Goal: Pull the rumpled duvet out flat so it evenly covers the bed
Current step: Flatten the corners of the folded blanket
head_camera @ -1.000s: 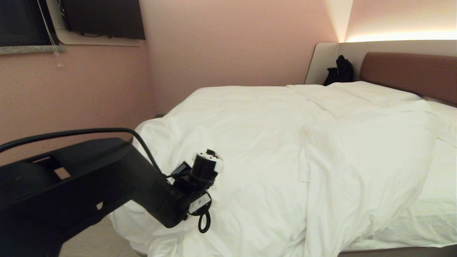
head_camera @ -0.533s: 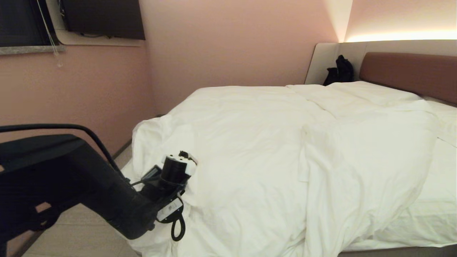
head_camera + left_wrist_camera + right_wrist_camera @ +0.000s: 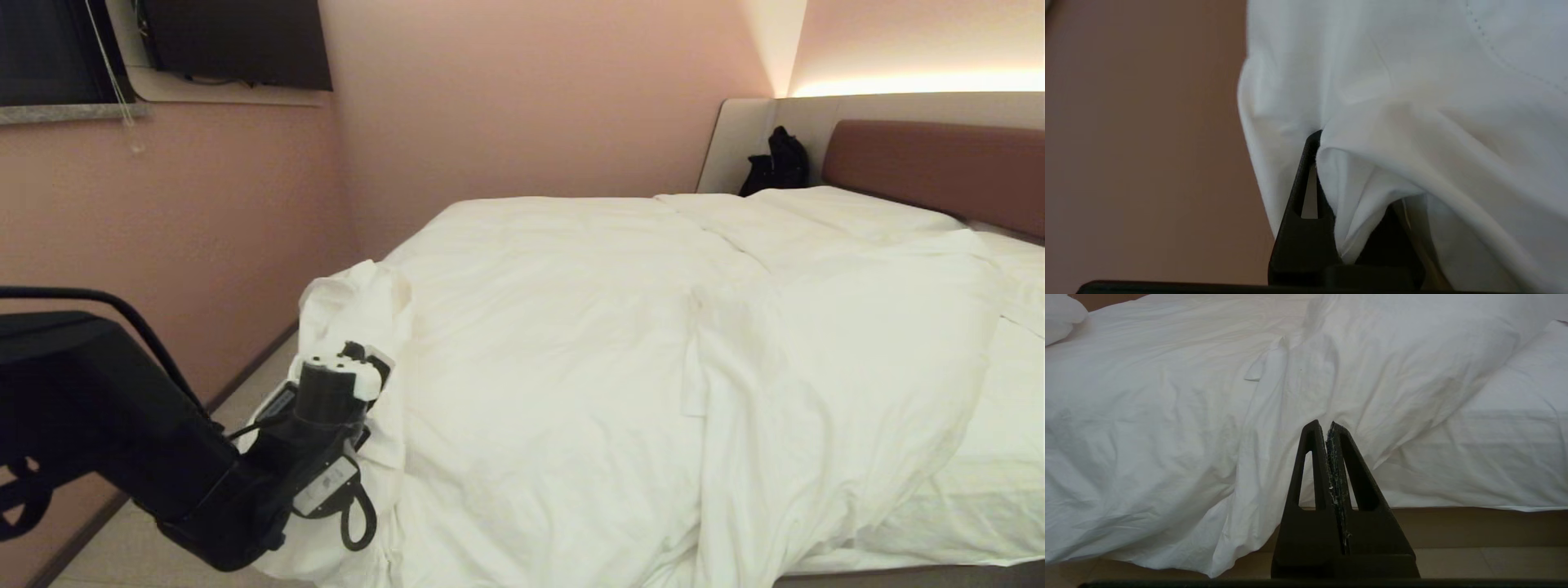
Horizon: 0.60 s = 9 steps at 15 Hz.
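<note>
The left end effector (image 3: 371, 363) at the bed's near left corner is clamped on a fold of the thick, puffy white duvet (image 3: 571, 343), which spreads rumpled beyond it across the wide low bed (image 3: 898, 578) toward the brown padded headboard (image 3: 939, 167).

The black left gripper (image 3: 1327, 175) is clamped on a bunched fold of the thick, soft white duvet (image 3: 1412, 122), cloth pinched between its two wedge-shaped fingers (image 3: 1302, 228) and hiding most of one of them. A stitched seam runs across the duvet's smoother part. Beside the cloth is a plain pinkish-brown wall (image 3: 1143, 139)
</note>
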Tool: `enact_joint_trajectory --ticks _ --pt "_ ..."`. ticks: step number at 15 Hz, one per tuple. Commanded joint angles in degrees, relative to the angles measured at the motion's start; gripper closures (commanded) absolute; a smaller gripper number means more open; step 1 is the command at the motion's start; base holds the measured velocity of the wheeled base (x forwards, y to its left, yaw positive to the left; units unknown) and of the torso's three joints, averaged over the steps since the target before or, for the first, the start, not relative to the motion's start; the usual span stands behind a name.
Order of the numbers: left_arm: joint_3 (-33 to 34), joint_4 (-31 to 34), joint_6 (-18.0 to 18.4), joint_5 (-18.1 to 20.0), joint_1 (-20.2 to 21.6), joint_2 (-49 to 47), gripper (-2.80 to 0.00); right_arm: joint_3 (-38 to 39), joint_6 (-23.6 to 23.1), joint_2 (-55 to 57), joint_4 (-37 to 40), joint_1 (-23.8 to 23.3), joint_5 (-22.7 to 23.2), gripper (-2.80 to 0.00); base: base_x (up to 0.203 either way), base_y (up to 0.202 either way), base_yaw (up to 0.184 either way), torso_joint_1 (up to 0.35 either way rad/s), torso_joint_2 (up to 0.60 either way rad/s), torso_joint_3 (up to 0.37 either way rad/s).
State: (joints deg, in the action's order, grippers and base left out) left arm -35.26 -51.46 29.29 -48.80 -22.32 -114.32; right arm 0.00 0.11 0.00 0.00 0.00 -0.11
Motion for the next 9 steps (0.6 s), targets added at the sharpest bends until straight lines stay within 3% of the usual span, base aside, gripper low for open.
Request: enact_joint_trajectory --ticks 1,9 --pt "-0.38 -0.34 0.15 -0.16 2.0 2.79 0.0 0.0 0.06 0.0 0.0 0.0 0.02 0.0 0.0 0.0 0.0 0.0 0.0 0.0" --pt "2.37 0.07 0.12 0.08 10.68 11.78 0.0 0.0 0.01 0.0 0.0 0.0 0.02 0.0 0.0 0.0 0.0 0.0 0.0 0.0"
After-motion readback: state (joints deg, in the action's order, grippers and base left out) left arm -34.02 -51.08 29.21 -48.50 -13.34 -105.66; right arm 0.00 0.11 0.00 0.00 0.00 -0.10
